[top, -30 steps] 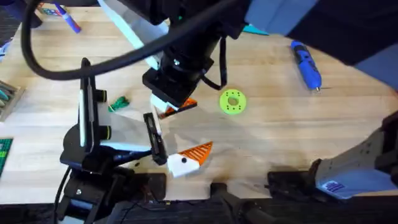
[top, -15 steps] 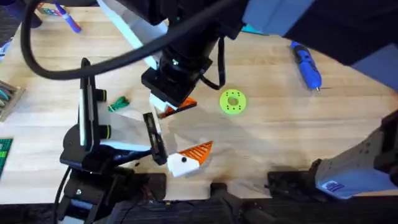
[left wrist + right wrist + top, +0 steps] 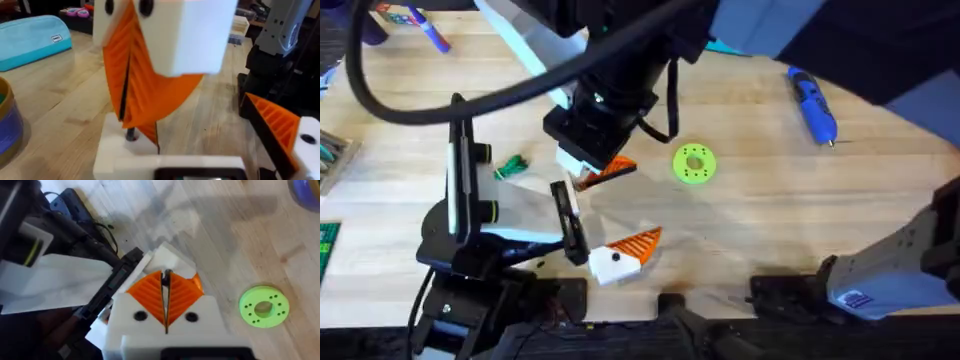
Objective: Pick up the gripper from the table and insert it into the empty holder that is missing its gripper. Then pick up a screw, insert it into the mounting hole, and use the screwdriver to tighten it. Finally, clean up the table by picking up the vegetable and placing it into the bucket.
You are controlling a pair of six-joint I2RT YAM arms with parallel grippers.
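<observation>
My right gripper (image 3: 604,172) has reached across to mid-table and hangs over the left arm's gripper (image 3: 625,252). Its orange ribbed pads (image 3: 180,294) are pressed together on a small dark screw (image 3: 167,273). The screw's tip (image 3: 131,134) stands at a hole in the white holder (image 3: 117,155) of the left gripper. The left gripper's other orange finger (image 3: 277,129) stands well apart, so it is open. The blue screwdriver (image 3: 812,102) lies at the far right. The green vegetable (image 3: 510,167) lies at the left beside the left arm. The loose gripper is hidden.
A lime-green disc with holes (image 3: 694,164) lies just right of the right gripper. The bucket (image 3: 6,125) and a light blue pouch (image 3: 30,37) stand beyond the grippers. The right arm's base (image 3: 880,285) sits at the lower right. Pens (image 3: 425,28) lie at the far left.
The right gripper has shifted slightly to the left and away over the left gripper. The left arm and the table's things have not moved.
</observation>
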